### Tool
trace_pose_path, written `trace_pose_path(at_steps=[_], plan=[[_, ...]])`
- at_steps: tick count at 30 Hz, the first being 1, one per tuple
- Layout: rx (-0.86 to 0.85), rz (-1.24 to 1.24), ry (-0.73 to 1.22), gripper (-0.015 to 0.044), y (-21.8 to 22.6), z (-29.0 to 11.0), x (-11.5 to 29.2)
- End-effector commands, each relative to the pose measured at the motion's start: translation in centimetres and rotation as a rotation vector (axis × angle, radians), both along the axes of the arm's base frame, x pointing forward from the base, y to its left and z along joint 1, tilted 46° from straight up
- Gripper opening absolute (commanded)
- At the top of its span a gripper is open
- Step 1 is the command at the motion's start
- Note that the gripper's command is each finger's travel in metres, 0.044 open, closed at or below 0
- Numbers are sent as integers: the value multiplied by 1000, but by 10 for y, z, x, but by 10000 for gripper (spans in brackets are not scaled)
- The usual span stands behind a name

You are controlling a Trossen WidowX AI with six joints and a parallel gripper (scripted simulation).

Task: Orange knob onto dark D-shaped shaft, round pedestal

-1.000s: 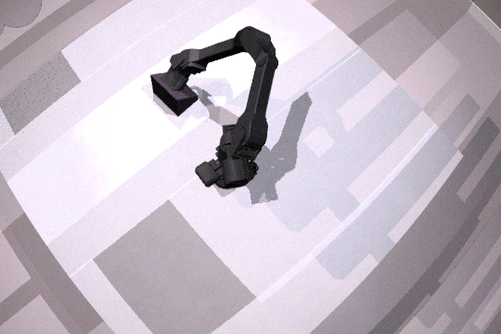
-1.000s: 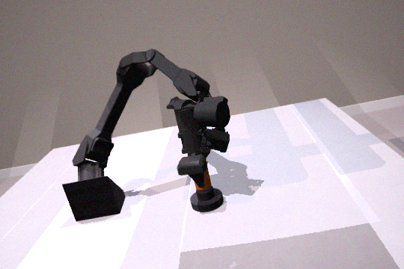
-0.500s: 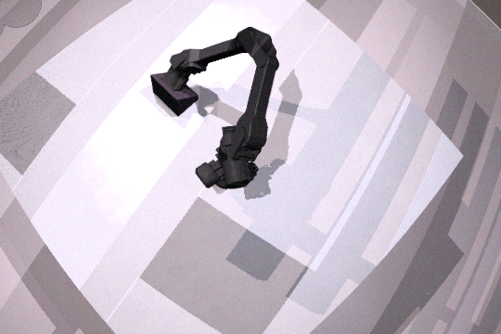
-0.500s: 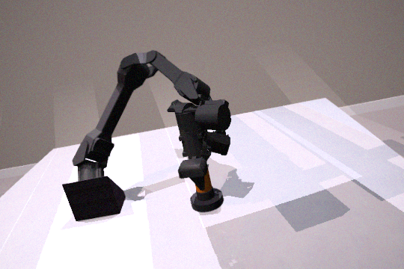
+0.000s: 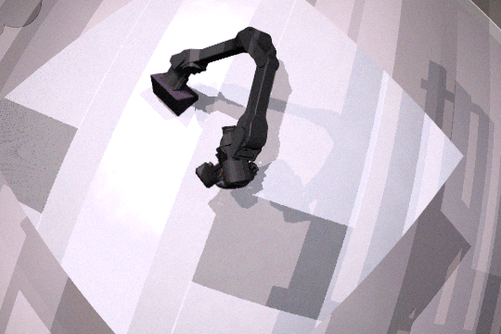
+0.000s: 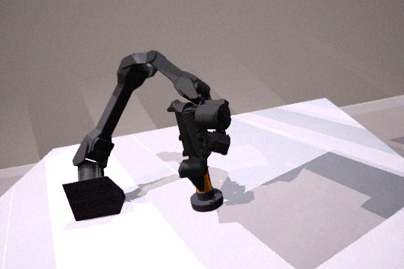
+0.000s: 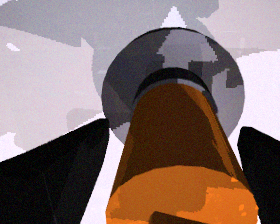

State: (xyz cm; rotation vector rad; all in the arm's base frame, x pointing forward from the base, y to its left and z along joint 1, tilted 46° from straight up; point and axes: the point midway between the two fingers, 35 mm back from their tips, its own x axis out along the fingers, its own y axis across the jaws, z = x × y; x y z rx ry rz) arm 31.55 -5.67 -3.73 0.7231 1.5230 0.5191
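Note:
The orange knob (image 6: 209, 181) (image 7: 158, 190) stands upright over the middle of the round dark pedestal (image 6: 207, 205) (image 7: 126, 65). In the exterior view its lower end meets the pedestal's raised collar, and no bare shaft shows between them. A slot shows on its top face at the bottom of the wrist view. My gripper (image 7: 173, 131) is open around the knob, with a bright gap on the left and a narrower one on the right. In the top view the arm hides knob and pedestal. The shaft and its flat side are hidden.
The arm's dark base block (image 5: 173, 94) (image 6: 93, 199) stands on the pale table (image 5: 153, 277) (image 6: 161, 242), left of the pedestal in the exterior view. The arm arches from it over to the pedestal. Grey shadows and patches cross the table.

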Motion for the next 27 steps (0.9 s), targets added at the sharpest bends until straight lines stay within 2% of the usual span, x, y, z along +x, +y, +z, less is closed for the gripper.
trace_pose_path(at_steps=[1,3,12,19,27], plan=[[0,1,0,394,0,0,0],[0,1,0,440,0,0,0],[-2,0,0,440,-7,5,1],[-4,0,2,440,-67,65,-1],[-4,0,1,440,-69,67,3]])
